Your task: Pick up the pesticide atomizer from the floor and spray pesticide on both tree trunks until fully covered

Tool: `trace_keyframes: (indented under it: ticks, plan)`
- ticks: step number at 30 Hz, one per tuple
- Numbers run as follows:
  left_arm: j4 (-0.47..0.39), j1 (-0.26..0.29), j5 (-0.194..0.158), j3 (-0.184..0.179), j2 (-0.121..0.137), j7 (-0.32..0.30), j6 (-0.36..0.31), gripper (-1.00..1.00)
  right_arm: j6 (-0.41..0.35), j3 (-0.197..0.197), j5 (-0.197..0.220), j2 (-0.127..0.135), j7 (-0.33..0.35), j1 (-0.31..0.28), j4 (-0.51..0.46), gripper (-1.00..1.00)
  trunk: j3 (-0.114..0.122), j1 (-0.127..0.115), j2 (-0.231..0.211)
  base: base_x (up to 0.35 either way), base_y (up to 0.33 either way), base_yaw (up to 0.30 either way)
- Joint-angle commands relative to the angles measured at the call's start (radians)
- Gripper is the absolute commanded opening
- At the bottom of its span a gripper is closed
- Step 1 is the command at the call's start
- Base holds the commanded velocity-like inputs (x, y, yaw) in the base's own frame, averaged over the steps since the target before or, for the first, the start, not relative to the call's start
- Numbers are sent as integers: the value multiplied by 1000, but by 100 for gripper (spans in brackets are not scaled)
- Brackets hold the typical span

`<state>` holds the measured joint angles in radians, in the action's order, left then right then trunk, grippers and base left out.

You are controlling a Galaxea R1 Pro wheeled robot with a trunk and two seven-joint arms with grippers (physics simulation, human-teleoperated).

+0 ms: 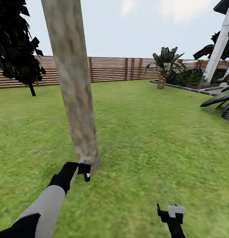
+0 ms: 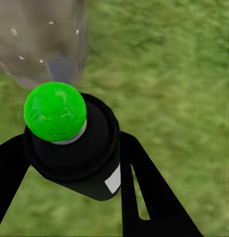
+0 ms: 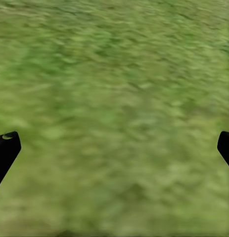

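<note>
A mottled tan-grey tree trunk (image 1: 73, 82) rises from the lawn just ahead, leaning slightly. My left gripper (image 1: 82, 170) is held at its base, shut on the pesticide atomizer (image 1: 85, 161). In the left wrist view the atomizer (image 2: 74, 143) is a black body with a bright green round cap, gripped between both black fingers (image 2: 144, 192). It points at the trunk's foot (image 2: 35, 34), where small white specks show. My right gripper (image 1: 171, 211) hangs low at the right, open, with only grass between its fingertips (image 3: 5, 145).
A brown slat fence (image 1: 108, 69) runs across the back. A dark narrow tree (image 1: 15, 49) stands at the far left and a short palm (image 1: 164, 66) at the back right. A white sloping structure (image 1: 220, 43) and dark leaves (image 1: 223, 102) are at the right edge.
</note>
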<state>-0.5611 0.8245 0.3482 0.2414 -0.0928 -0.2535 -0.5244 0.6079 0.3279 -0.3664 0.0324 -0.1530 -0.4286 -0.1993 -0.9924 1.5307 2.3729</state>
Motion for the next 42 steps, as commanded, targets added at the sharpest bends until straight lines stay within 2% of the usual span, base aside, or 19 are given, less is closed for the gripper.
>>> trace_keyframes:
  ticks: [1, 2, 3, 4, 6, 9, 10, 13, 14, 17, 18, 19, 20, 24, 28, 30, 32, 34, 42]
  plan:
    - [-19, 4, 19, 7, -2, -9, -26, -100, 3, 3, -11, 0, -6, -1, 1, 100, -1, 0, 0, -1, 0, 0]
    - [-48, 5, 19, 10, 7, -9, -47, -100, 3, 3, -11, 0, -6, 0, 1, 100, -1, 0, 0, -116, 31, 0]
    - [-167, -4, 14, 13, 88, -30, -106, -100, 3, 3, -11, 0, -7, -1, 1, 100, -1, 0, 0, -240, 39, 0]
    - [-200, -6, 17, 4, 102, -61, -151, -100, 3, 3, -11, 0, -7, -1, 1, 100, -1, 0, 0, -79, 13, 0]
    - [-210, -3, 17, -11, 91, -74, -170, -100, 3, 2, -11, 0, -6, -1, 1, 100, -1, 0, 0, -38, 6, 0]
    - [-226, 12, 16, -68, 14, -79, -187, -100, 3, 2, -11, 0, -6, -1, 1, 100, -1, 0, 0, -8, 1, 0]
    - [-285, 30, 16, -68, 50, -82, -246, -100, 3, 2, -11, 1, -6, 0, 1, 100, -1, 0, 0, 0, 0, 78]
    - [-319, 29, 6, -67, 125, -100, -281, -100, 3, 2, -11, 1, -6, -1, 1, 100, -1, 0, 0, 0, 0, 186]
    - [-334, 27, -13, -73, 156, -147, -313, -100, 3, 3, -10, 1, -6, 0, 1, 100, -1, 0, 0, -10, 0, 264]
    - [-340, 22, -17, -86, 146, -167, -324, -100, 3, 2, -11, 0, -7, 0, 1, 100, -1, 0, 0, -182, 0, 147]
    - [-340, 21, -18, -96, 133, -169, -325, -100, 3, 2, -11, 0, -7, -1, 1, 100, -1, 0, 0, -282, 0, 58]
    - [-340, 22, -17, -125, 93, -170, -326, -100, 3, 3, -11, 0, -7, -1, 1, 100, -1, 0, 0, -156, 0, 19]
    - [-339, 25, -17, -137, 70, -170, -327, -100, 3, 2, -11, 0, -7, -1, 1, 100, -1, 0, 0, -80, 0, 10]
    - [-351, 43, -15, -151, 31, -170, -345, -100, 3, 3, -11, 0, -7, -1, 1, 100, -1, 0, 0, -28, 0, 3]
    - [-395, 61, -13, -146, 62, -170, -405, -100, 3, 3, -11, 1, -7, -1, 1, 100, -1, 0, 0, -2, 0, 0]
    - [-413, 55, -15, -142, 121, -170, -415, -100, 3, 2, -11, 0, -7, -1, 1, 100, -1, 0, 0, 0, 0, 102]
    - [-417, 52, -18, -125, 153, -172, -415, -100, 3, 2, -11, 0, -7, -1, 1, 100, -1, 0, 0, 0, -61, 219]
    - [-419, 49, -20, -113, 163, -173, -409, -100, 3, 2, -11, 0, -7, -1, 1, 100, -1, 0, 0, 0, -200, 183]
    - [-415, 48, -20, -112, 158, -169, -405, -100, 3, 2, -11, 0, -7, -1, 1, 100, -1, 0, 0, 0, -264, 24]
